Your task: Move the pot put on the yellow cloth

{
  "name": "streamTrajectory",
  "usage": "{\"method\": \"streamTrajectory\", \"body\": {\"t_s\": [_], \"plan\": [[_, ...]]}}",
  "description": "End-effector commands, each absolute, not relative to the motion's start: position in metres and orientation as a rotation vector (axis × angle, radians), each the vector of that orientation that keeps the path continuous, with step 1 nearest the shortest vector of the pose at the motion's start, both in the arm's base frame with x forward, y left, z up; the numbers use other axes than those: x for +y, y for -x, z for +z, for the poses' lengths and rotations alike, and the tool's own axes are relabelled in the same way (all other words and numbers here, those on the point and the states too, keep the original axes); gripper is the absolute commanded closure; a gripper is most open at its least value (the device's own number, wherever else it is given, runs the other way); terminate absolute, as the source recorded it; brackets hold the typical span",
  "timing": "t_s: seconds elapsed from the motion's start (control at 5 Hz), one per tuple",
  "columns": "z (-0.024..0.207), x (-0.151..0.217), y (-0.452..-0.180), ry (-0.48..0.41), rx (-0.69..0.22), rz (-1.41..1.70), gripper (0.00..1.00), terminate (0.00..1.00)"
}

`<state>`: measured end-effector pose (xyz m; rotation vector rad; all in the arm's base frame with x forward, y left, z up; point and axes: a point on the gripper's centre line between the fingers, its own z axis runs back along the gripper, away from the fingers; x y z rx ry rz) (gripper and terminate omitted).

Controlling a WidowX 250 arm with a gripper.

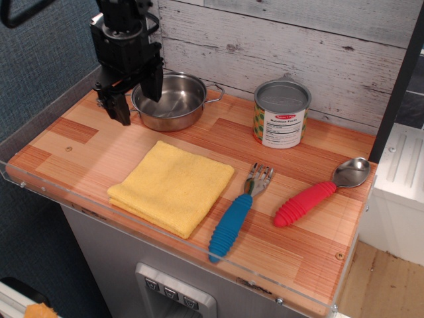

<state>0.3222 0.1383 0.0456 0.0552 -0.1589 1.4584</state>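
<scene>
Pot [169,100] sits at the back-left corner, my gripper [136,97] spread wide astride its left rim, and I see the cloth [171,187] lying toward the front edge.

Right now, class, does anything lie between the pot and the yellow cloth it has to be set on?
Nothing visible does. The pot sits at the back of the wooden counter, and the yellow cloth lies just in front of it with only bare wood between. The can, fork and spoon lie off to the side. The gripper straddles the pot's rim.
</scene>
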Motion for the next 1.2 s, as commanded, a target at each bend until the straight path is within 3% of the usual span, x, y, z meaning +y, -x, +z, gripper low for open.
{"method": "streamTrajectory", "body": {"t_s": [0.0, 0.2, 0.4, 1.0], "plan": [[0.035, 0.143, -0.331, -0.043, -0.18, 1.46, 0.0, 0.0], [0.025, 0.142, -0.334, -0.038, -0.17, 1.449, 0.0, 0.0], [0.022, 0.144, -0.334, -0.033, -0.173, 1.454, 1.0, 0.0], [0.049, 0.147, -0.332, 0.007, -0.273, 1.363, 1.0, 0.0]]}}
